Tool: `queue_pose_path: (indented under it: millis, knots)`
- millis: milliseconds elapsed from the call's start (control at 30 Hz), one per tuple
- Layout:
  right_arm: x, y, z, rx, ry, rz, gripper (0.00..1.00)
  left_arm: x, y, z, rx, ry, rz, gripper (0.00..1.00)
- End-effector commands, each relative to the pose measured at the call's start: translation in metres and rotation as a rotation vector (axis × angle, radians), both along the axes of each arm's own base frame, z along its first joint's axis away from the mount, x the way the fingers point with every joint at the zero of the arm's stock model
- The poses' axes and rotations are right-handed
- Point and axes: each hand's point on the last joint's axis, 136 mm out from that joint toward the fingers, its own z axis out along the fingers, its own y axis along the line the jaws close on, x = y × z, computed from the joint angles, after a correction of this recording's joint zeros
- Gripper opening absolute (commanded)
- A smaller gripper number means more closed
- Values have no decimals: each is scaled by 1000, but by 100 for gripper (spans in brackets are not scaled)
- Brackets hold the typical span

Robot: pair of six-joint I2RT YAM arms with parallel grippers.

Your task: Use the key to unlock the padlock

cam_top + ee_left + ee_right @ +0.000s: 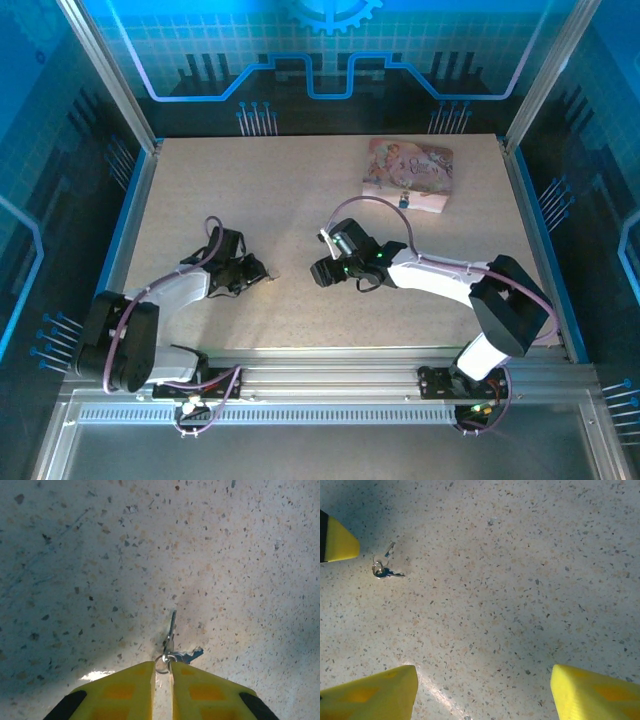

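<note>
The key (172, 625) lies flat on the desk (225, 555), its ring just below my left gripper's (162, 666) slightly open jaws. My right gripper (484, 675) hangs released nearby. The key looks light, thin and slippery, so I'd grip the bow, not the blade.

The right claw (483, 680) hangs over a speckled tabletop (520, 580), its two yellow fingers (375, 692) standing wide apart at the lower edge with nothing between them. Far up to the left lies the key (383, 571), small and silvery on a thin ring; there may be a second key on that ring, but it is too tiny to be sure. Just beside it, apart from the ring, pokes a yellow fingertip (339, 542) with a black band.
</note>
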Motion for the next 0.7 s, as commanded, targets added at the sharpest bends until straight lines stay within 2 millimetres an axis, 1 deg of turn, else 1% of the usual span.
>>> queue_pose_path:
  millis: [0, 200, 367, 533, 667]
  knots:
    - [0, 9, 5, 7, 3, 7, 71, 2, -1, -6, -3, 6, 14, 16]
    - [1, 11, 9, 5, -8, 14, 71, 3, -4, -13, -13, 18, 10, 17]
    - [-1, 9, 6, -5, -4, 12, 71, 3, -7, -17, -29, 33, 7, 17]
    - [-1, 8, 6, -7, -4, 10, 71, 2, -10, -19, -36, 39, 0, 17]
    - [-1, 9, 7, -6, -4, 10, 71, 3, -12, -19, -40, 38, -1, 20]
